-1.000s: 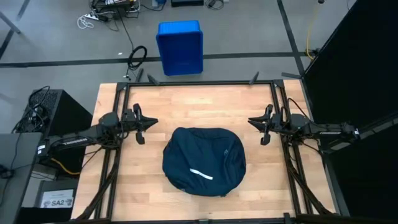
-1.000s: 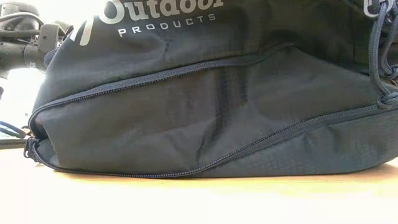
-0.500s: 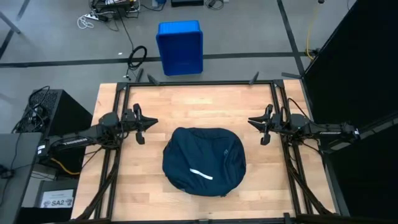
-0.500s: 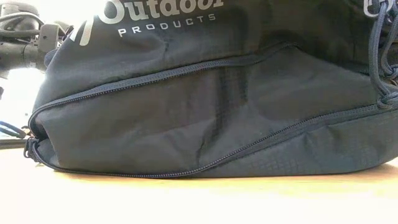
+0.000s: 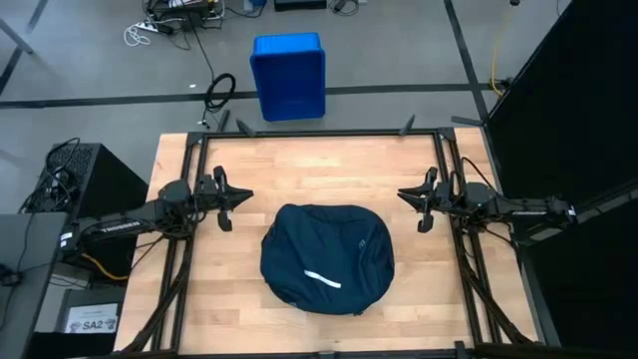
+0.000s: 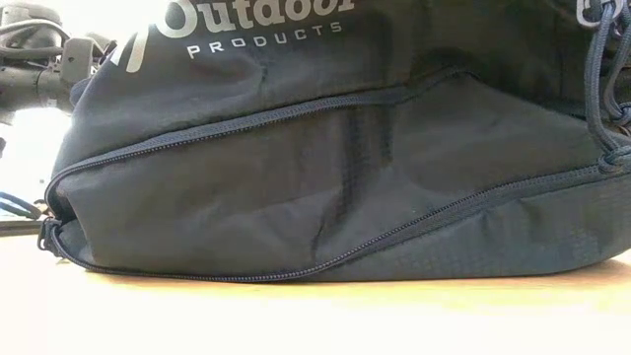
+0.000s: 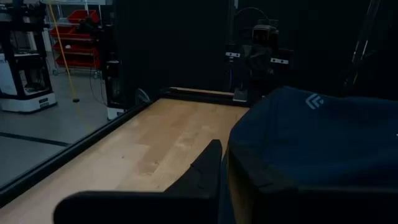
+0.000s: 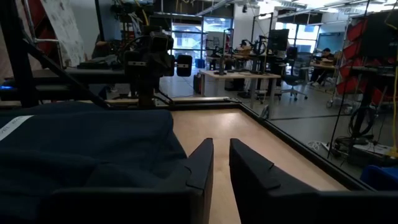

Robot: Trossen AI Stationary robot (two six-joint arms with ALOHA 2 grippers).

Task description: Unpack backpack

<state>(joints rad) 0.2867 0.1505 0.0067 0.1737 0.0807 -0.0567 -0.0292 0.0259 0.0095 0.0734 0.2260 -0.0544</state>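
Note:
The dark navy backpack (image 5: 327,257) lies flat on the middle of the wooden table (image 5: 299,165), its white stripe (image 5: 321,278) facing up. It fills the low view (image 6: 325,168) with a zipper open. My left gripper (image 5: 245,196) hovers level at the table's left side, shut, short of the backpack (image 7: 311,137). My right gripper (image 5: 404,194) hovers level at the right side, shut but for a narrow slit (image 8: 221,155), with the backpack (image 8: 81,143) beside it. Neither gripper touches anything.
A bright blue plastic bin (image 5: 288,75) stands on the floor beyond the table's far edge. A black frame (image 5: 319,132) runs around the table. Bare wood shows between the backpack and the far edge, and on either side toward the arms.

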